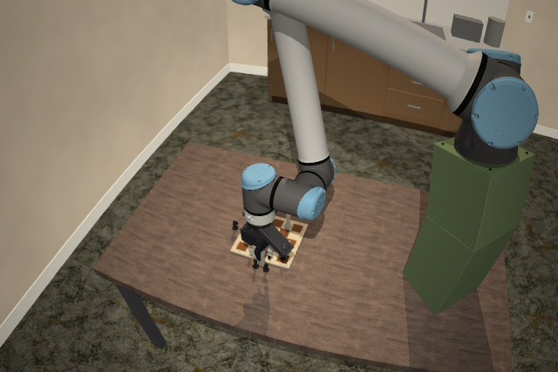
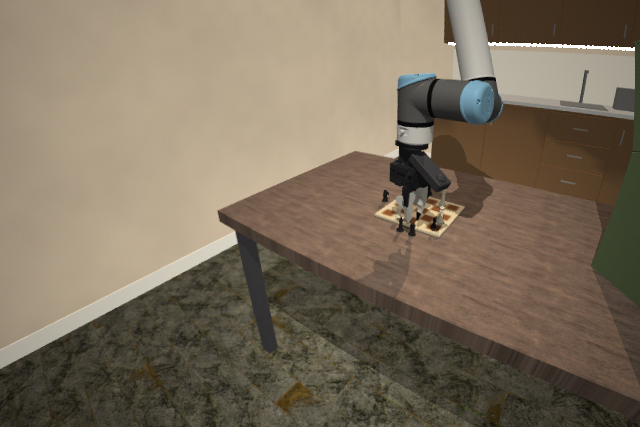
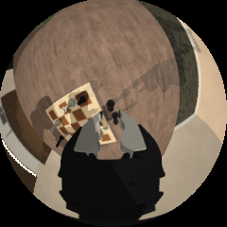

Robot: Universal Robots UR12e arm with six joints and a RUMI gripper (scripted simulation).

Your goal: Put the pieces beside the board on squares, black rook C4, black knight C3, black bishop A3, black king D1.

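Wood-grained tabletop (image 1: 342,287) (image 2: 310,226) (image 3: 113,47), brown, spans your lower frame in the top view. Chessboard (image 1: 234,250) (image 2: 379,214) (image 3: 89,86), one, near lower centre there. Dark knight-like piece (image 1: 234,225) (image 2: 385,196), one, off the board's upper-left side. Dark pieces (image 1: 266,267) (image 2: 412,229) (image 3: 111,105), two, upright just off its lower edge; types too small for you to tell. Gripper (image 1: 258,258) (image 2: 414,215) (image 3: 110,111), one, above these and the board's edge: fingers partly apart, holding nothing.

A brown wooden table (image 1: 360,241) (image 2: 330,226) (image 3: 95,47) carries a chessboard (image 1: 234,251) (image 2: 379,214) (image 3: 91,89) and dark chess pieces beside it.
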